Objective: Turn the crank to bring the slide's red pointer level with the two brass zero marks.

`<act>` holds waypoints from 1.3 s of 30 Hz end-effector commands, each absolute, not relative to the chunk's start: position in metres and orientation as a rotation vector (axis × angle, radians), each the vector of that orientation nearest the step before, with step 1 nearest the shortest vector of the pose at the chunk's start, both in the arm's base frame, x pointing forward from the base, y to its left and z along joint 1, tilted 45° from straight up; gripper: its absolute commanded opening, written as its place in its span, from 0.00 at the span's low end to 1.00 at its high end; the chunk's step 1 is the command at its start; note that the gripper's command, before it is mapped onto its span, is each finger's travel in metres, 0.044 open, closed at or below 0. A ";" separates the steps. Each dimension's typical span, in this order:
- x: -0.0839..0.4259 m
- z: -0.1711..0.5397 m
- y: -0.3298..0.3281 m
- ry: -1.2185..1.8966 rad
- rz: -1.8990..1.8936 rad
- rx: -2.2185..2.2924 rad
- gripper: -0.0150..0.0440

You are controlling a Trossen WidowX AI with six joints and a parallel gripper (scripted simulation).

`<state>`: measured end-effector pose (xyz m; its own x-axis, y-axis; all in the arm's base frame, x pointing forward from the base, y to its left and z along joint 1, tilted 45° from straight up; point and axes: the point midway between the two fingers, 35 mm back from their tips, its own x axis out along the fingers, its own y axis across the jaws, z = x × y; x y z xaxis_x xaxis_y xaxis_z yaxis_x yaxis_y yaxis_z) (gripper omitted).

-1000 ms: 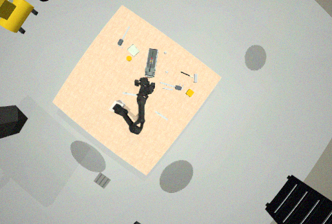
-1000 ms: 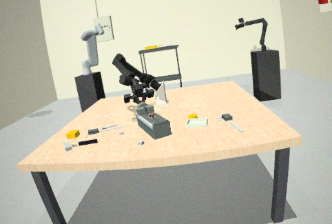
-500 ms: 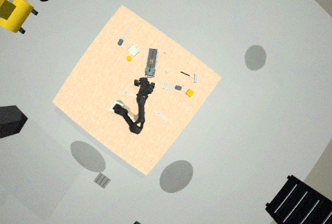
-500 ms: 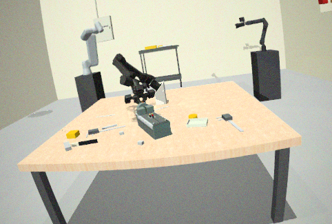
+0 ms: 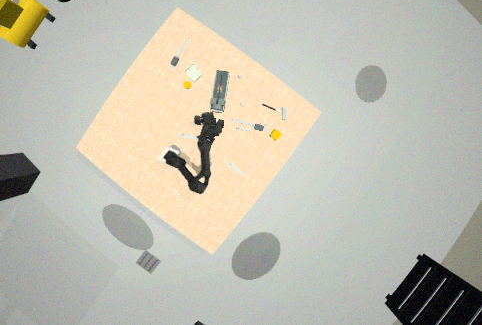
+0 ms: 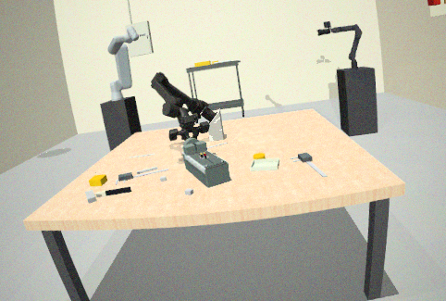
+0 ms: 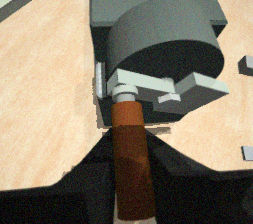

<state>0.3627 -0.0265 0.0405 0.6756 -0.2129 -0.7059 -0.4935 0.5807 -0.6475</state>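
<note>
From above, the machine (image 5: 218, 101) (image 6: 213, 171) (image 7: 162, 30) sits on the table (image 5: 135, 139) (image 6: 324, 184), its crank end toward the arm, presumably so the pincer (image 5: 210, 114) (image 6: 189, 140) (image 7: 125, 133) can reach.

From the side, I see the red pointer (image 6: 205, 155) near the marks; level or not, I can't tell.

At the wrist, the pincer pinches the brown handle (image 7: 128, 117), likely to steer the crank (image 7: 144, 84) around.

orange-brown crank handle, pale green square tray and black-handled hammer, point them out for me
orange-brown cylindrical crank handle (image 7: 129, 114): wrist view, upper grip
pale green square tray (image 5: 193, 73) (image 6: 265, 165): top and exterior views, middle
black-handled hammer (image 5: 270, 107) (image 6: 118, 192): top and exterior views, handle
</note>
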 end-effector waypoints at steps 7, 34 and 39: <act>0.362 0.027 -0.035 0.860 0.196 -0.967 0.25; 0.375 0.022 -0.067 0.860 0.195 -0.969 0.25; 0.378 0.024 -0.071 0.860 0.195 -0.969 0.25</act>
<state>0.3734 -0.0633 0.0222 0.6633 -0.2052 -0.7196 -0.5114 0.5777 -0.6362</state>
